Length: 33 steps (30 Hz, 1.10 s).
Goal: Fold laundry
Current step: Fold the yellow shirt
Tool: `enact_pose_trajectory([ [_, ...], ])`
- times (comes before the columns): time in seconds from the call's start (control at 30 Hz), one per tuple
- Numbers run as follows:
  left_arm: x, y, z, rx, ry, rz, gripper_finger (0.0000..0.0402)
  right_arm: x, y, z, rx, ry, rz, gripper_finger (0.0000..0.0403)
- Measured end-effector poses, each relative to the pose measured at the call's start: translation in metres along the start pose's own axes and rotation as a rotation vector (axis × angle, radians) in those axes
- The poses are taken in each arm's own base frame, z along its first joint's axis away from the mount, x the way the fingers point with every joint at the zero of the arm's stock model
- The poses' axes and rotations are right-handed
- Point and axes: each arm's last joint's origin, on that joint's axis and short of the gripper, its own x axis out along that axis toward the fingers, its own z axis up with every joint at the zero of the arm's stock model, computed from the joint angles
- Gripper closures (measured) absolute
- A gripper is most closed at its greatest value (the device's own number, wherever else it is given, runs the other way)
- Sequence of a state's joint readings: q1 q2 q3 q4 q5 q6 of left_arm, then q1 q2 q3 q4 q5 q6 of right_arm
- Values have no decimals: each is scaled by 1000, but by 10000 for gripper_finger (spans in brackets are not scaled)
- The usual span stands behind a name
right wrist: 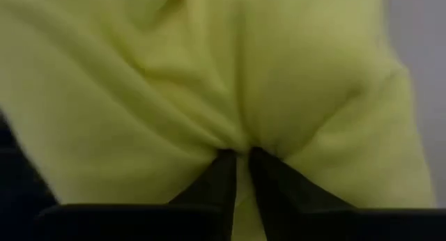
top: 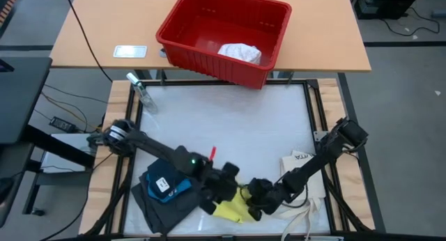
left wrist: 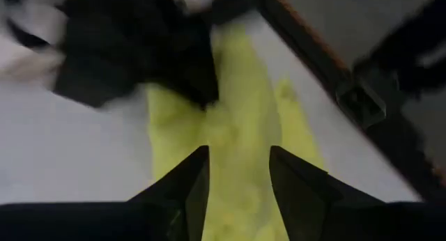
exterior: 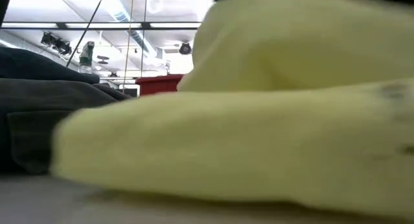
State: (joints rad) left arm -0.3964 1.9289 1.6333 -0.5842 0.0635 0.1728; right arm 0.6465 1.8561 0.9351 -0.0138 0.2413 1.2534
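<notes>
— What did the containers hold?

— A red bin (top: 202,28) stood on the wooden table (top: 90,32) beyond my white work surface (top: 230,119), and one crumpled white cloth (top: 240,53) lay in its right-hand part. The rest of that bin showed bare red floor.

— And where was the laundry itself?

— Near the front edge of the work surface. The yellow piece (top: 233,210) lay between my two grippers, rumpled and soft, its folds puckered where I was holding it. To its left sat a pile: dark grey shorts (top: 157,203) underneath, a bright blue piece (top: 182,187) on them, and a navy cloth with a white label (top: 162,185) on top. A flat cream tote bag (top: 300,168) lay to the right, under my right arm.

— How did your grippers stand?

— My right gripper (right wrist: 237,156) was pinched on a pleat of the yellow piece, fingers nearly together with the cloth gathered between them. My left gripper (left wrist: 239,173) hung just over the same piece with its fingers apart and only cloth showing in the gap; I was gripping nothing there.

— Anything else on the tables?

— A small white card (top: 130,51) lay on the wooden table, left of the bin.
</notes>
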Motion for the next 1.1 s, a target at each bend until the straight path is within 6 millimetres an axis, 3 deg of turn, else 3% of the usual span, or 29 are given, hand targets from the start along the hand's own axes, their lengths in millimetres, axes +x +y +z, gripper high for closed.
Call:
enact_pose_trajectory([
  [0.2,-42,32,16,-145,-180,77,244,-15,0,20,-62,-78,-368,354],
  [0.33,-43,54,11,-239,-178,135,244,-31,-5,30,-129,-121,-597,355],
  [0.53,-23,75,-8,-378,-74,165,244,-52,9,39,-185,-162,-590,353],
  [0.63,-36,74,-5,-406,-96,165,244,-68,14,43,-137,-240,-554,349],
  [0.73,-62,72,2,-426,-166,190,244,-76,11,49,-99,-326,-535,349],
  [0.93,-127,90,2,-482,-296,348,244,-51,-7,75,-64,-369,-370,363],
  [1.1,-159,116,-14,-558,-310,427,247,-23,-42,91,-15,-343,-249,373],
])
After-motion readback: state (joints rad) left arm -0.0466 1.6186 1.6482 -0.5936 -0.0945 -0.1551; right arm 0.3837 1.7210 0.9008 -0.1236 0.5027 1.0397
